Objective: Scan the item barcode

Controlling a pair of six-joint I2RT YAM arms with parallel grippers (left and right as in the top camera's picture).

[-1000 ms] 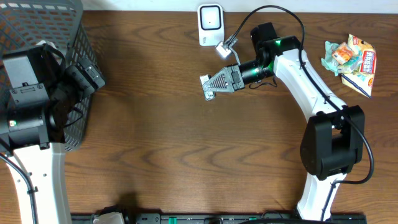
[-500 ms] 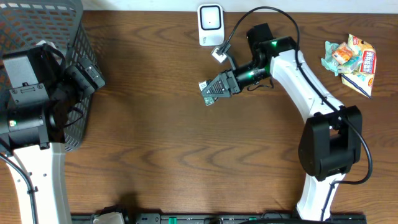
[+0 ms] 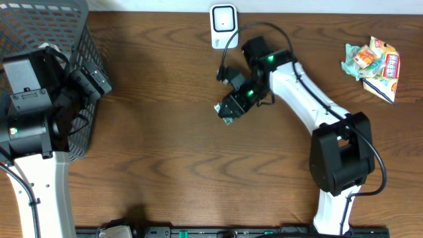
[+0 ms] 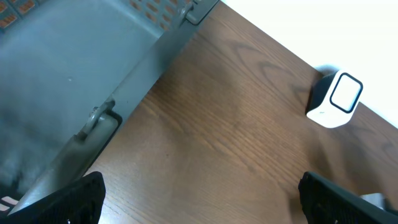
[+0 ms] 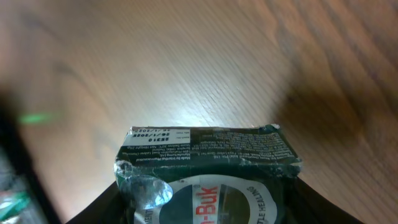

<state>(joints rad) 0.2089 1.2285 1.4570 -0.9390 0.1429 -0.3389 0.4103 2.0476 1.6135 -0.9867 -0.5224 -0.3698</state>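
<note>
While checking overhead, logged brown wood table (image 3: 165, 152); found green packet (image 5: 208, 144) mid-frame below white scanner (image 3: 223, 25), pinched in half-closed right gripper (image 3: 229, 107). Found left gripper (image 4: 202, 200) wide open, empty, fingertips (image 4: 68, 202) cropped at bottom corners.

- On the face of the dark packet (image 5: 211, 186), at the bottom middle of the right wrist view, large red letters read "-Buk"; the bottom frame edge cuts off the start of the word
- Lower right of that word, small curved capitals seem to read "HEALTH", cut off by the frame edge
- A white label (image 5: 158, 137) at the left end of the packet's top band carries rows of black print and digits, too small to read; the pale lines across the rest of the band are also illegible
- In the overhead view, the bright wrappers (image 3: 373, 63) at the upper right of the table (image 3: 165, 145) show coloured printing, too small to read
</note>
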